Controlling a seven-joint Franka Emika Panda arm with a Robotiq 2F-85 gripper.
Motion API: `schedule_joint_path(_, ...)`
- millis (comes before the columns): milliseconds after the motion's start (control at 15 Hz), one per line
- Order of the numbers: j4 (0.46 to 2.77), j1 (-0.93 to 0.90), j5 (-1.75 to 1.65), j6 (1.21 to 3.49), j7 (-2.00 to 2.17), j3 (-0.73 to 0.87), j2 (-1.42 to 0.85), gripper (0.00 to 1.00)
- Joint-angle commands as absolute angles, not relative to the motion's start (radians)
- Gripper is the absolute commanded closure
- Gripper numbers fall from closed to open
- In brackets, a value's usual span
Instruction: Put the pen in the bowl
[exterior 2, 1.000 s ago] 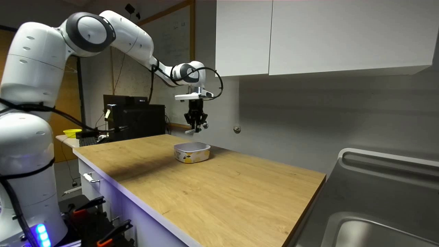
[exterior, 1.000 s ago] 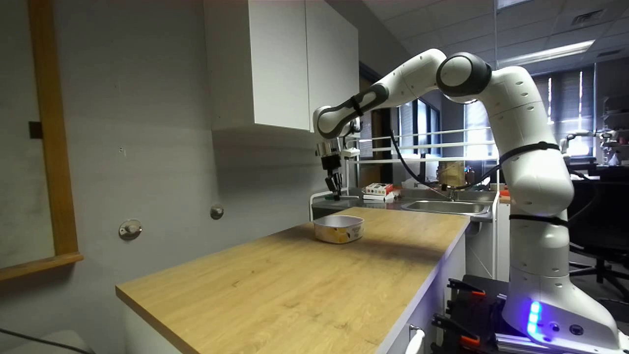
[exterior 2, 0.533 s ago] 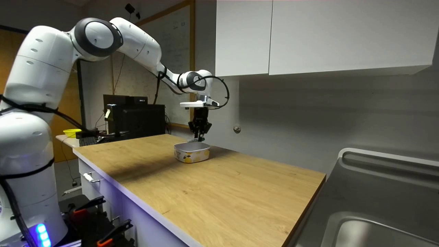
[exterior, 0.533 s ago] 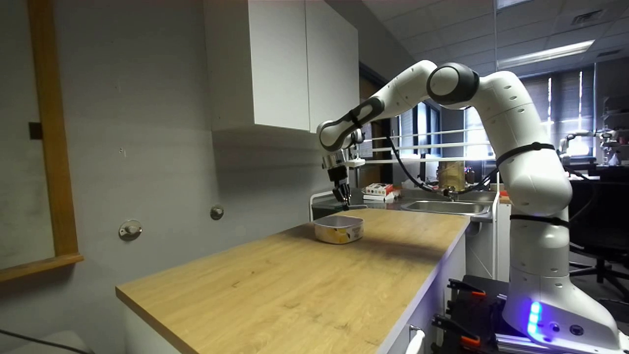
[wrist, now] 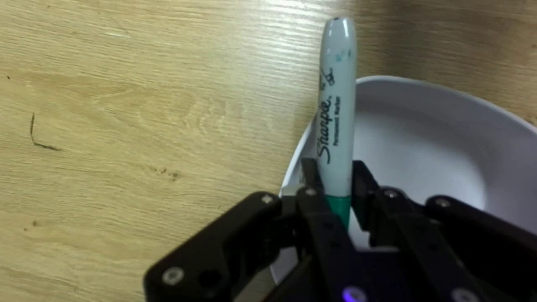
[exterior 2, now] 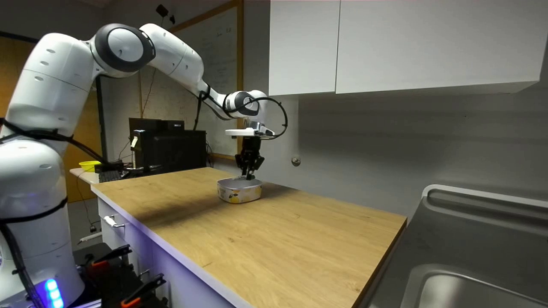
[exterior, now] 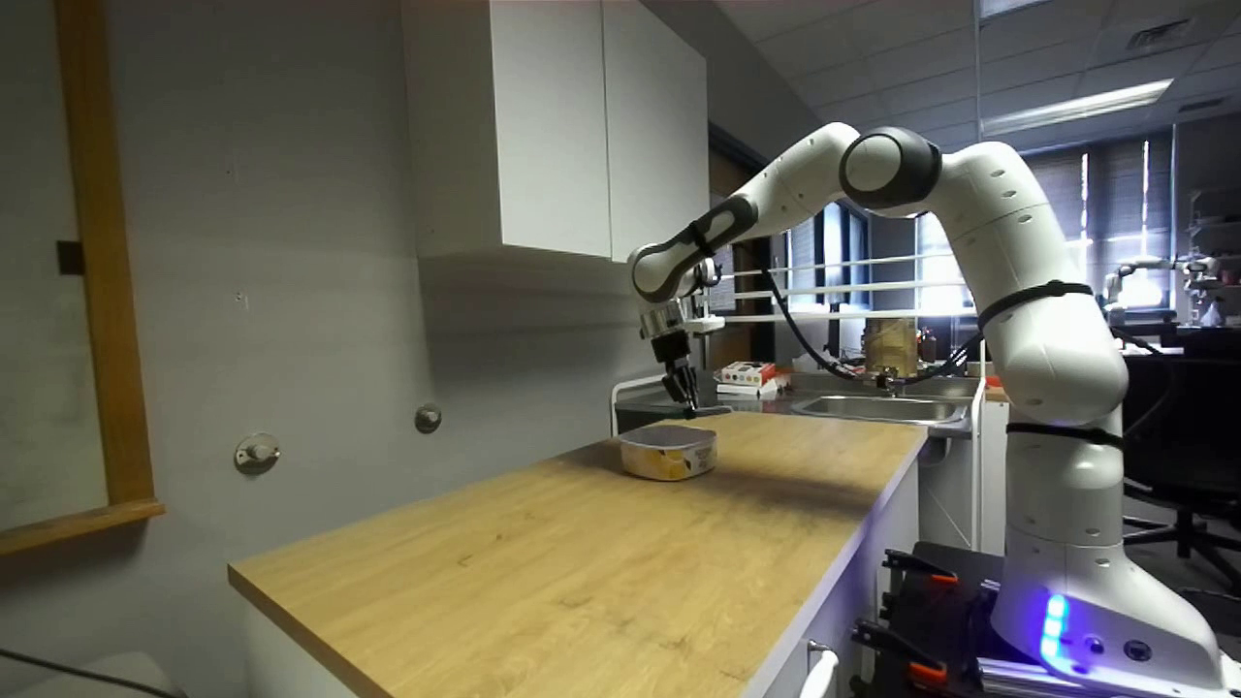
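One grey Sharpie permanent marker is pinched near its green end between the two black fingers of the Robotiq gripper, which press on it from either side. In the wrist view the marker crosses the rim of a rounded bowl, white inside: the green end is over the bowl, while the grey end reaches past the rim, above the tabletop. In an exterior view the fingers come right to the bowl's rim; whether they touch it cannot be told. Yellow fruit print decorates the bowl's outside.

Placing looks to be the step in hand, with release not yet made. Next probably calls for a small shift toward the bowl's middle, so the grey end clears the rim, then a gentle lowering and parting of the fingers. Let go from here, the marker might catch on the rim.

Beneath is a wood-grain countertop with a bent dark mark. White cabinets hang on a grey wall. Beyond one end is a stainless steel sink; toward the other, a framed whiteboard.
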State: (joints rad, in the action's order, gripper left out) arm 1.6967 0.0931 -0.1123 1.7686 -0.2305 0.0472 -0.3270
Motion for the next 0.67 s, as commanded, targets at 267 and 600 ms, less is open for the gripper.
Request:
schedule_joint_path(267, 1.708, 0.079, -0.117, 1.719, -0.23, 0.039, -0.315, 0.91)
schedule_joint_path(600, 1.729, 0.055, -0.123, 1.699, -0.237, 0.022, -0.303, 0.91)
